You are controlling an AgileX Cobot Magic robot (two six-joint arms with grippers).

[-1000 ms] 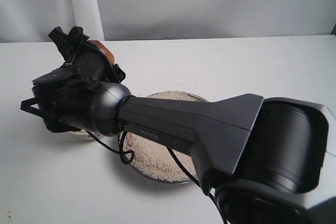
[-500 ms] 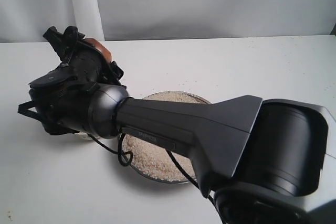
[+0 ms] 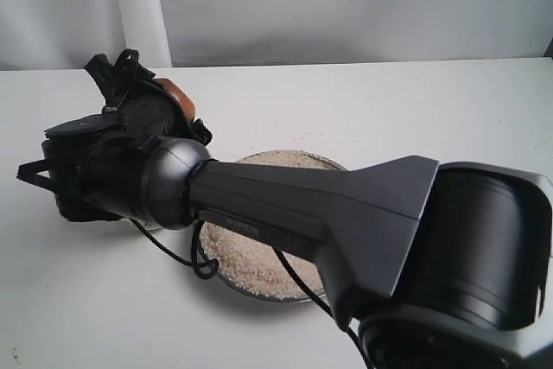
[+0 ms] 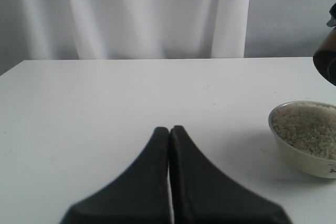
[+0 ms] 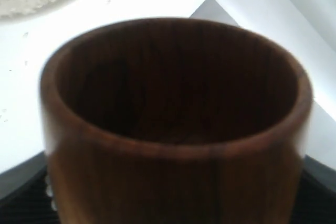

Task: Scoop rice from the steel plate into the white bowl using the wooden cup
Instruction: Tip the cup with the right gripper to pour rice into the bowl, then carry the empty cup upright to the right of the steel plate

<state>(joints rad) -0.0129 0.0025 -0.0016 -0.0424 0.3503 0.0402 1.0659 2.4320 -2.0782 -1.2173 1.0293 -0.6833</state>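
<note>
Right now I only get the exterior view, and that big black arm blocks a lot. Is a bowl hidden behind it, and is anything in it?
Observer: Yes. The left wrist view shows the white bowl standing on the table, with rice filling it nearly to the rim.
Visitor: And the brown thing held up at the far end, is it full?
Observer: No. The right wrist view looks straight into the wooden cup, and its dark inside looks empty.
Visitor: Is there a second claw somewhere?
Observer: Yes. The left gripper is shut and holds nothing. It is over bare table, apart from the bowl.
</note>
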